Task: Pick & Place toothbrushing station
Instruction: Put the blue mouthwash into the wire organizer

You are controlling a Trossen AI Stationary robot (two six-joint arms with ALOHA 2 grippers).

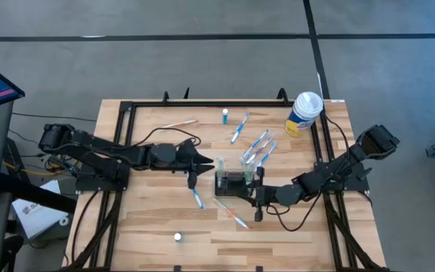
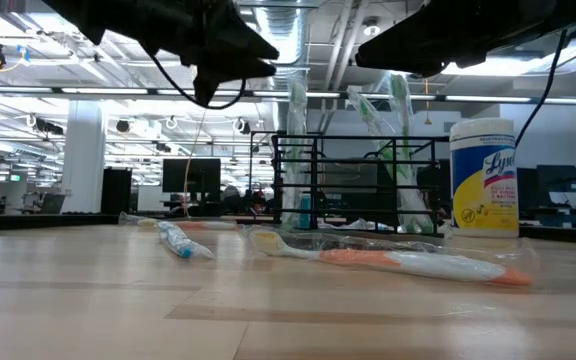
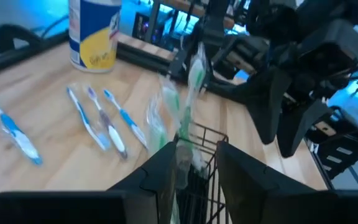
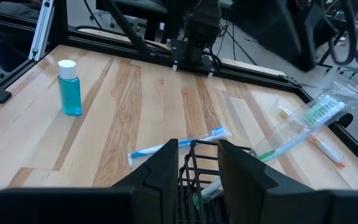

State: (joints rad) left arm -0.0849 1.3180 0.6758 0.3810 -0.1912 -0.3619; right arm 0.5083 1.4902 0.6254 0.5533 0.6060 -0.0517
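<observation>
The toothbrushing station is a small black wire holder point(image 1: 231, 183) standing on its base on the wooden table; it also shows in the low view point(image 2: 358, 185). Wrapped green toothbrushes point(image 1: 254, 153) stick up out of it and lean toward the far side. My left gripper point(image 1: 211, 162) hovers open just left of and above the holder, whose rim shows between its fingers point(image 3: 207, 134). My right gripper point(image 1: 254, 193) hovers open at the holder's right side, above its rim point(image 4: 199, 155). In the low view both grippers are higher than the holder's top.
Loose wrapped toothbrushes lie around the holder: blue ones point(image 1: 236, 128) point(image 1: 196, 198) and an orange one point(image 1: 232, 214). A small blue bottle point(image 1: 224, 115) stands at the far edge. A white-and-yellow canister point(image 1: 305, 112) stands at the far right. A black frame point(image 1: 127, 113) borders the table.
</observation>
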